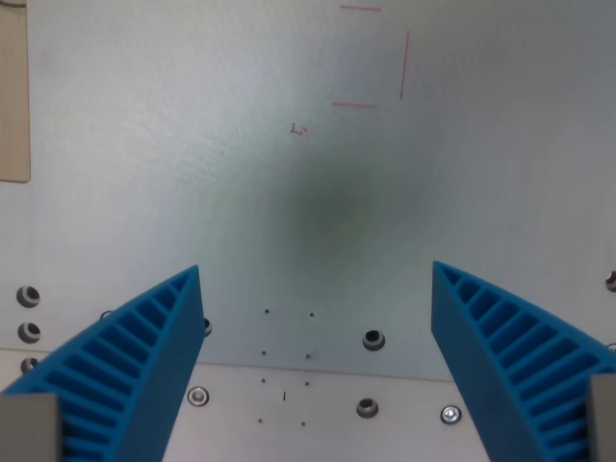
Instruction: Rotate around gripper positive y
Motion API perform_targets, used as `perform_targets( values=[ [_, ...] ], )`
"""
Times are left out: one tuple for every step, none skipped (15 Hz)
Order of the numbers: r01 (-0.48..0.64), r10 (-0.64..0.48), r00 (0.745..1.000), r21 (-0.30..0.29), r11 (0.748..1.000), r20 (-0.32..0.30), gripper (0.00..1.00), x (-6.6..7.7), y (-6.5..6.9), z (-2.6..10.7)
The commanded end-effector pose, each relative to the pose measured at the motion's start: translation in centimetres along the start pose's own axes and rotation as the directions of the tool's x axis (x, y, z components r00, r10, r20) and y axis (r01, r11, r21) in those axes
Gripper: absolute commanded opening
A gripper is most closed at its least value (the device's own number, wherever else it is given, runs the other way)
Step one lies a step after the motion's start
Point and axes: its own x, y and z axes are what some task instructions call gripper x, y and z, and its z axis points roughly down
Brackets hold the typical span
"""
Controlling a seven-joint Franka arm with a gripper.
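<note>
My gripper (316, 274) is open and holds nothing. Its two blue ribbed fingers stand wide apart, one finger (135, 356) at the wrist view's lower left and the other at the lower right. They hang above a pale grey-white plate (192, 144). A soft dark shadow (332, 207) lies on the plate between and beyond the fingertips. No loose object is between the jaws.
Thin red pen lines (404, 65) and a small red mark (299, 129) are drawn on the plate at the top. A tan wooden strip (13, 91) runs along the left edge. Bolts and holes (373, 339) dot the plate's near edge and the metal base below.
</note>
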Motion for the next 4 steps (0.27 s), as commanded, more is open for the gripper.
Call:
perform_targets(
  values=[
    [0.002, 0.002, 0.957, 0.015, 1.0, -0.29, 1.0, -1.65, -0.14, -0.11],
    [0.002, 0.003, 0.953, 0.015, 1.0, -0.302, 1.0, -1.65, -0.14, -0.11],
    [0.002, 0.003, 0.95, 0.015, 1.0, -0.313, 1.0, -1.65, -0.14, -0.11],
    [0.002, 0.003, 0.946, 0.015, 1.0, -0.324, 1.0, -1.65, -0.14, -0.11]
  ],
)
